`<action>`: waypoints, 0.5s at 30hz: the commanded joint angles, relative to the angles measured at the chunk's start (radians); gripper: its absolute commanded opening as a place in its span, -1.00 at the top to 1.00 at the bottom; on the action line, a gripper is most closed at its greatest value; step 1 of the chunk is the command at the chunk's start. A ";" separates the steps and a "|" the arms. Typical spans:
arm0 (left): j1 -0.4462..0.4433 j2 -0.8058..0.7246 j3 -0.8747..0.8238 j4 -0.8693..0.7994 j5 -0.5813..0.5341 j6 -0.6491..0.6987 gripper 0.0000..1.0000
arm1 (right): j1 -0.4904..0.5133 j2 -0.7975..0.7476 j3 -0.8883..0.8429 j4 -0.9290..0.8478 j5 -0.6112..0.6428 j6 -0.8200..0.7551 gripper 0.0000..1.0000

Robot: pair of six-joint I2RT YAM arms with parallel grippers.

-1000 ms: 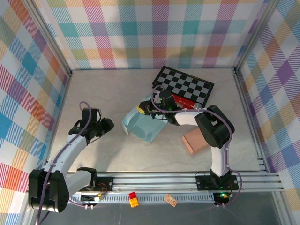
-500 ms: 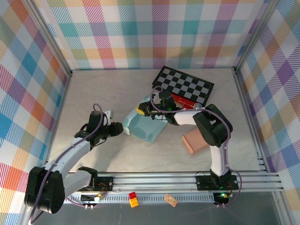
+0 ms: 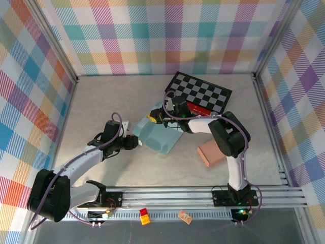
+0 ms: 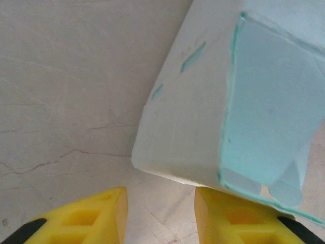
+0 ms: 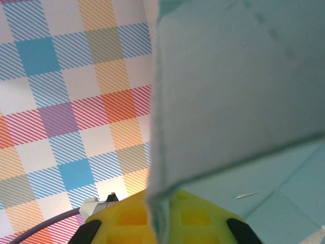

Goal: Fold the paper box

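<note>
Jaws of the left gripper [image 4: 160,213] stand apart and empty, low over the tabletop [image 4: 66,76], with the near corner of the box [image 4: 203,117] just ahead between them. Beyond, mid-table, the right gripper [image 3: 161,116] pinches the box's far wall; the left arm is nearer the free side.

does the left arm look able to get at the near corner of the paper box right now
Probably yes: the left fingers are open just short of the paper box corner, with nothing between them.
</note>
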 commanded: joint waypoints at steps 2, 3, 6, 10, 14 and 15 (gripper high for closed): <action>-0.006 0.016 0.058 0.008 0.002 0.079 0.45 | -0.023 0.015 0.038 -0.032 -0.063 -0.011 1.00; -0.006 0.025 0.066 0.007 0.013 0.089 0.46 | -0.030 0.017 0.045 -0.042 -0.078 -0.014 1.00; -0.006 0.060 0.089 0.015 0.043 0.116 0.46 | -0.041 0.023 0.062 -0.063 -0.113 -0.017 1.00; -0.006 0.109 0.123 0.024 0.056 0.142 0.34 | -0.054 0.029 0.073 -0.101 -0.148 -0.040 1.00; -0.015 0.143 0.156 0.011 0.077 0.198 0.24 | -0.077 0.031 0.079 -0.130 -0.187 -0.051 1.00; -0.015 0.149 0.168 0.002 0.087 0.219 0.23 | -0.084 0.031 0.088 -0.154 -0.200 -0.064 1.00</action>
